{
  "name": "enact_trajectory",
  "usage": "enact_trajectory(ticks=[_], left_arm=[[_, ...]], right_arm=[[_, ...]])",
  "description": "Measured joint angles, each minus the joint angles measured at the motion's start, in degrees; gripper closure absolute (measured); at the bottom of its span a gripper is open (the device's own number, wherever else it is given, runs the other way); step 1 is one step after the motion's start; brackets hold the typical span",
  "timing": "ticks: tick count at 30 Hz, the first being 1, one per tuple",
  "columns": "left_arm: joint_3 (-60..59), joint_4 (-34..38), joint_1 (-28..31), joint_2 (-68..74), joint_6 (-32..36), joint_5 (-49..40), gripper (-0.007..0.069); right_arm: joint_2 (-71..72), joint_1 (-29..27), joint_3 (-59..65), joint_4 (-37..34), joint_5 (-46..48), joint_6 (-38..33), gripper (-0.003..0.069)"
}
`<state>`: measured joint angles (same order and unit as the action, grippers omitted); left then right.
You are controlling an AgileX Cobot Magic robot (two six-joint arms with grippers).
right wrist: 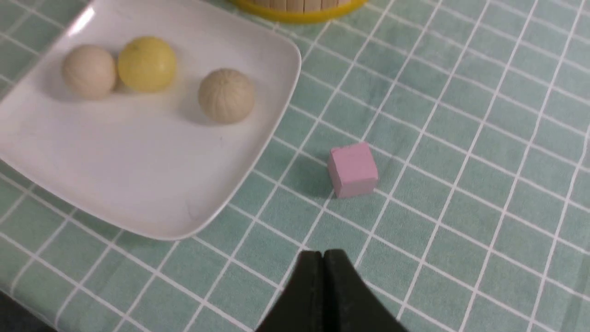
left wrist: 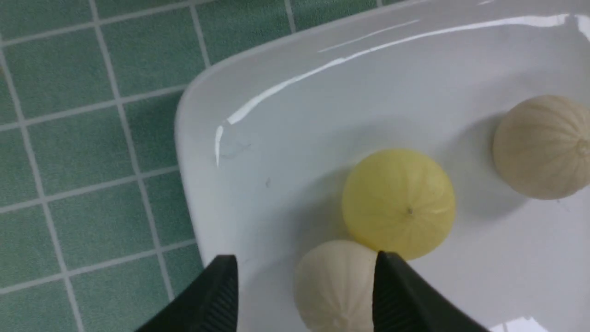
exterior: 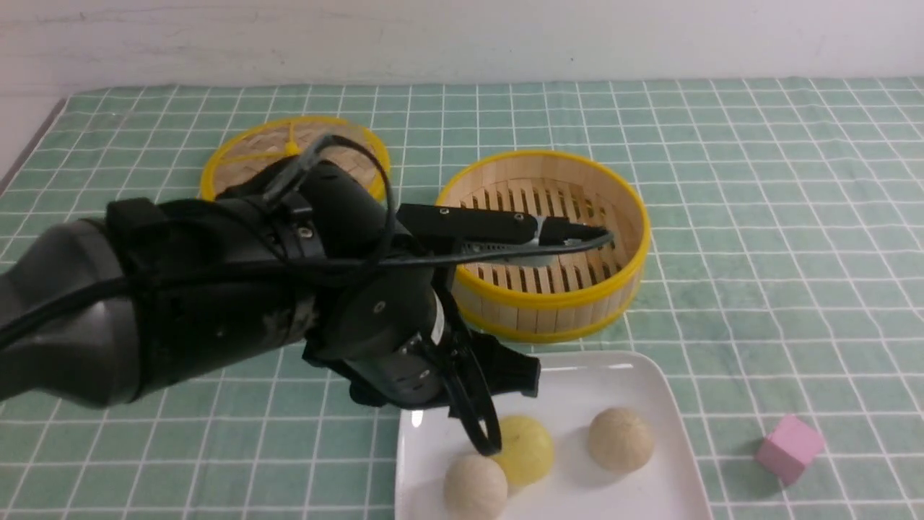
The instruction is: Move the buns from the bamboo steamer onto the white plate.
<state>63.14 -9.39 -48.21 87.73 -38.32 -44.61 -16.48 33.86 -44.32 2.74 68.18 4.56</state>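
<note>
Left gripper [left wrist: 304, 260] open and empty, jaws spread wide above the large glossy white plate [left wrist: 258, 152]. All three small round pleated buns resting on that plate:
- a cream-beige bun [left wrist: 334, 288] directly below, framed between the fingers [left wrist: 216, 299]
- a pale yellow bun [left wrist: 398, 203] just beyond the fingertips, touching the first or nearly so
- a second cream-beige bun [left wrist: 544, 145] farther off to one side, apart from both

Round bamboo steamer [exterior: 548, 307] of pale slats with yellow rims showing no bun on its visible floor. Task not yet done, left gripper about to close on the framed bun.

Main hazard: a finger clipping the framed bun through an approach made off-centre. Round and free to roll, so likely to bump the yellow one and run toward the plate's edge. Height above that bun hard to read from the wrist view. Uncovered in the front view, so probably some clearance. Second hazard: a black cable loop [exterior: 487, 448] dangling from the wrist right beside the yellow bun, liable to drag it along.

Right gripper [right wrist: 322, 253] pressed shut on nothing, above the green checked tablecloth [left wrist: 83, 152]. Small pink cube [right wrist: 352, 169] just ahead of it, plate corner beyond and to the side.

Open room for the left gripper: straight up, then outward past the plate's rounded corner over bare cloth. Tighter ahead, with the steamer wall near the plate's far edge and a flat woven yellow-rimmed lid [exterior: 238, 155] beyond. Plate rim low and sloping, no real stop for a rolling bun.
</note>
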Motion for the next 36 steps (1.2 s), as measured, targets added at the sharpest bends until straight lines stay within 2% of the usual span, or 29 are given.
enact_trajectory(ticks=[4, 6, 10, 14, 17, 36], left_arm=[[0.3, -0.3, 0.0, -0.9, 0.0, -0.2, 0.0237], [0.4, -0.6, 0.0, -1.1, 0.0, -0.1, 0.0281], [0.4, -0.8, 0.0, -1.1, 0.0, -0.1, 0.0398], [0.4, -1.4, 0.0, -1.1, 0.1, -0.1, 0.0580], [0.4, -1.8, 0.0, -1.1, 0.3, -0.1, 0.0620], [0.4, -4.6, 0.0, -1.1, 0.3, -0.3, 0.0619]], right_arm=[[6.0, 0.0, 0.6, -0.3, -3.7, 0.2, 0.0671], [9.3, 0.0, 4.0, -0.6, -10.2, 0.2, 0.0671], [10.9, 0.0, 10.8, -2.4, -21.7, 0.2, 0.0671], [10.7, 0.0, 19.2, -5.6, -34.6, 0.2, 0.0671], [10.7, 0.0, 21.4, -6.2, -37.9, 0.2, 0.0670], [10.7, 0.0, 22.7, -6.3, -39.0, 0.2, 0.0664]])
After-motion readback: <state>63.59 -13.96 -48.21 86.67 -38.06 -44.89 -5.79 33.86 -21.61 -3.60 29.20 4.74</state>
